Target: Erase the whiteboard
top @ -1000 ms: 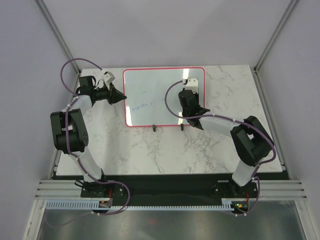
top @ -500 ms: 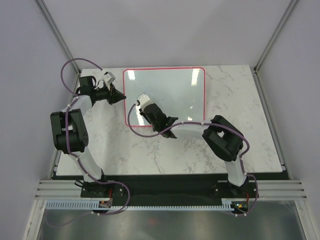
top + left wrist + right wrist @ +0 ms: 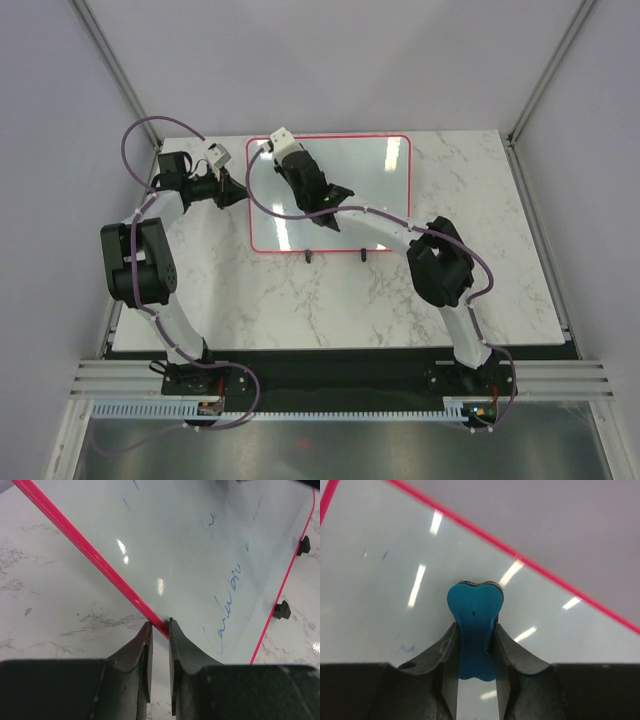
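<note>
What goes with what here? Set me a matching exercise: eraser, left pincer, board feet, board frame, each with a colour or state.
1 eraser
2 left pincer
3 feet
4 frame

a black, on the whiteboard's near edge
b gripping the whiteboard's left edge
c red
d blue, held in the right pincer

Pairs: 1-d, 2-b, 3-a, 4-c
</note>
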Controlling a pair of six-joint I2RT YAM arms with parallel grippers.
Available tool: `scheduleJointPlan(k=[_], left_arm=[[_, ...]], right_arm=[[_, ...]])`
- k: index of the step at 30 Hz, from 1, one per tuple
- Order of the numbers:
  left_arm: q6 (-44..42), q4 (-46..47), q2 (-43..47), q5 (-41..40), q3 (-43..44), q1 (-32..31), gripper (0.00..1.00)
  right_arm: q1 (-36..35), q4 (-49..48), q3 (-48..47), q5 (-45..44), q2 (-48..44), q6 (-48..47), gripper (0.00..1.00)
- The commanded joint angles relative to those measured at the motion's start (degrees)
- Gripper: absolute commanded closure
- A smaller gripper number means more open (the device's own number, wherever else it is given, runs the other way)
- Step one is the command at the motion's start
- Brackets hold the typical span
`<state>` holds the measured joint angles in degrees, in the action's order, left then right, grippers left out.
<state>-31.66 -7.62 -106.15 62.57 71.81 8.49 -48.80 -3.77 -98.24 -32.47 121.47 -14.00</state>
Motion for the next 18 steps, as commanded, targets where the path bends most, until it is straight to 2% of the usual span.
scheduleJointPlan(k=[1,4,10,15,18], left_arm=[[-3.85,1.38,3.14,0.89,-0.27,-0.76,0.98],[-3.94,1.38,3.14,0.80,-0.36,-0.76,0.98],[-3.50,1.73,2.88,1.33,-0.27,-0.76,0.98],[-3.93,1.82,3.23,1.16,-0.62,-0.76,0.98],[-3.85,1.73,3.40,1.07,-0.62,-0.76,0.98]], right_arm=[[1.07,3.59,-11.69,-2.60,6.29,-2.96,1.00],[0.90,9.03,-19.62,-0.15,10.18,-0.87,1.00],[-2.00,9.04,-14.89,7.59,9.84,0.29,1.00],[-3.50,10.10,-12.78,8.03,9.67,2.04,1.00],[-3.15,8.70,-11.72,1.65,8.61,1.43,1.00]])
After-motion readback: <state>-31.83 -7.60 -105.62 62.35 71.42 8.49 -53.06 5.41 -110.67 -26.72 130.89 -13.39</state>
